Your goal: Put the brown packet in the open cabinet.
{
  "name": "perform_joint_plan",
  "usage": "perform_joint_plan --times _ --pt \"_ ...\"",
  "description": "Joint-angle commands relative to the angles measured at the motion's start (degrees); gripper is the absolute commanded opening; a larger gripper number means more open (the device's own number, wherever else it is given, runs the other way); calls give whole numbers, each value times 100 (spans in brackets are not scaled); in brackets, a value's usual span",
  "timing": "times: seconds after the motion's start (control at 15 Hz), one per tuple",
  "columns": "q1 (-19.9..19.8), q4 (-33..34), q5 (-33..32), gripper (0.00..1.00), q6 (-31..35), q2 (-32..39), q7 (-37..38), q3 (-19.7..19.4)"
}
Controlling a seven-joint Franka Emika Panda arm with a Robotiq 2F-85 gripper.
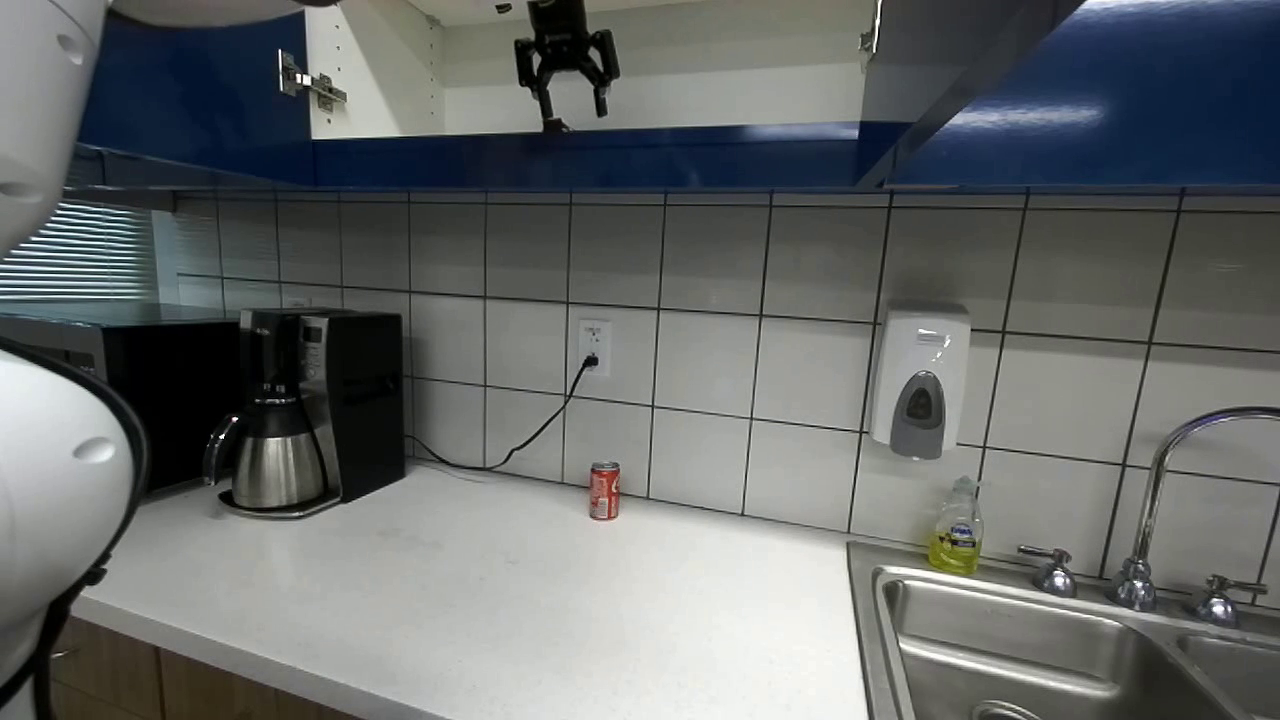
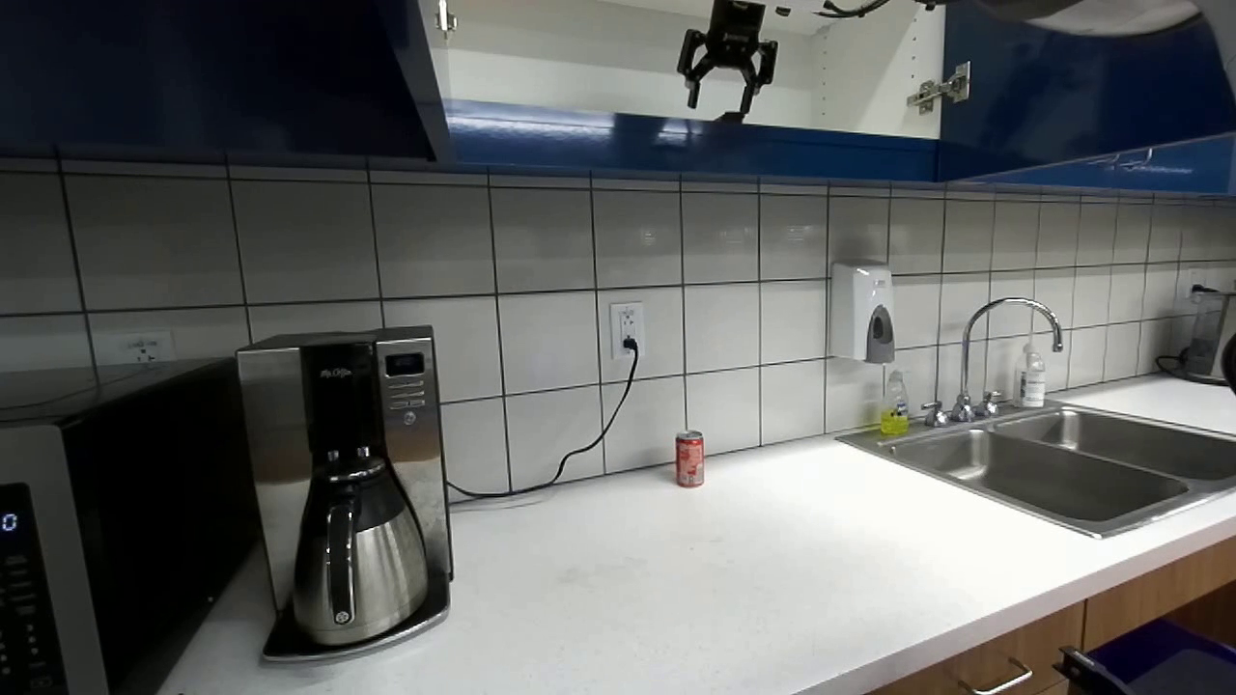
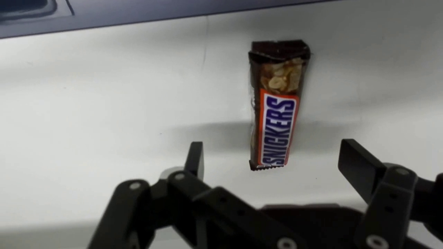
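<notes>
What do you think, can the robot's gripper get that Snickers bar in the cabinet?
Probably yes. The gripper hangs open above the Snickers bar in the open cabinet, and the wrist view shows nothing covering the bar. It would likely just need to line up, lower and close.

Glare is reflected off the blue edge (image 2: 676, 145) of the open cabinet (image 2: 579, 48); in the wrist view, soft shadows are cast across its white floor (image 3: 121, 103).

Open cabinet (image 1: 690, 85) partly above frame.
</notes>
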Motion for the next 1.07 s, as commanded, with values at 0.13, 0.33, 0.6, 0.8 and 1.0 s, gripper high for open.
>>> perform_joint_plan --times 0.13,0.33,0.6,0.8,1.0 --pt "-6 -145 6 100 37 -231 89 -51" --pt "17 -377 9 100 147 -484 37 -36" --pt "60 -729 -2 100 299 -840 13 -16" --pt "101 -1155 1 100 418 -1175 -24 -5" --pt "153 -1776 -11 100 557 -1629 -74 11"
